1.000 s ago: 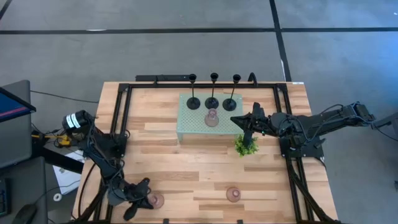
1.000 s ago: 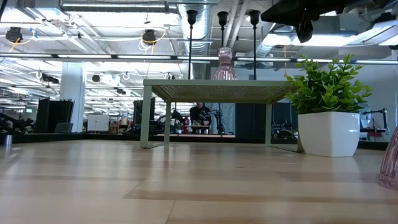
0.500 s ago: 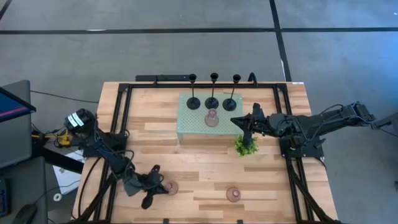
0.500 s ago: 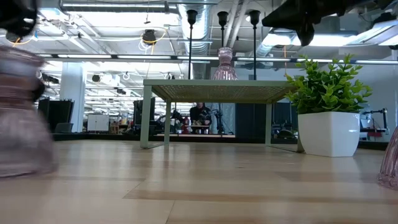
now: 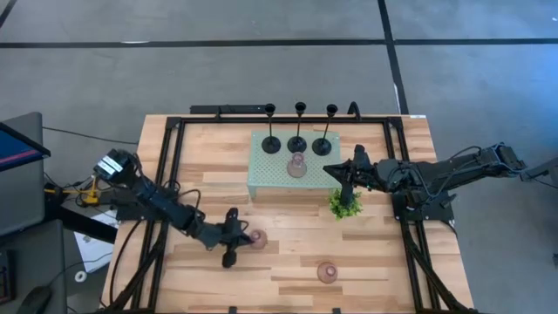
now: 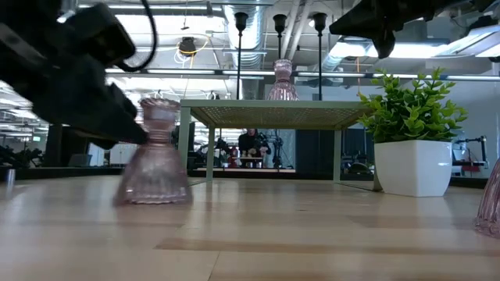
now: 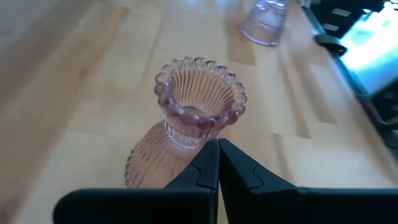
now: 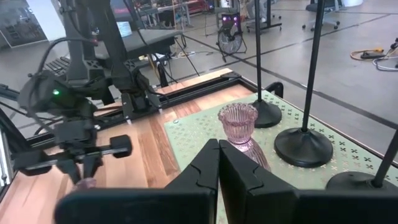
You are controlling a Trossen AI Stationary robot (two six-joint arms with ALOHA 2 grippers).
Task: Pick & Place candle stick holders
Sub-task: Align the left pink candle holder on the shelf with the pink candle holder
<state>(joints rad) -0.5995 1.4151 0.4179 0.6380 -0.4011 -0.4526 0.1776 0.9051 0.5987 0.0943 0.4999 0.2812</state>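
Note:
A pinkish ribbed glass candle stick holder (image 5: 256,239) stands upright on its base on the wooden table, left of centre. My left gripper (image 5: 234,237) is shut right behind it, on its left side. A second pink holder (image 5: 328,273) stands near the front edge. A third (image 5: 297,165) stands on the pale green tray (image 5: 261,181), in front of three black stemmed holders (image 5: 297,142). My right gripper (image 5: 343,172) hangs shut above the tray's right end, touching nothing. My left gripper has its shut fingertips (image 7: 211,155) against the side of the holder's narrow waist (image 7: 186,140), just under the scalloped cup. The fingers come nearly level from the table's left. The holder stands upright with its base on the table.
A small green plant in a white pot (image 5: 346,204) stands at the tray's near right corner, below my right gripper. Black frame rails (image 5: 170,166) run along the table's left, right and far sides. Bare wood lies between the tray and the front holder.
My left gripper has swung from the table's near left corner toward the centre and the far side, rolling its wrist, with fingers staying shut. The pink holder has slid along the table ahead of it, staying upright. The right arm has kept still.

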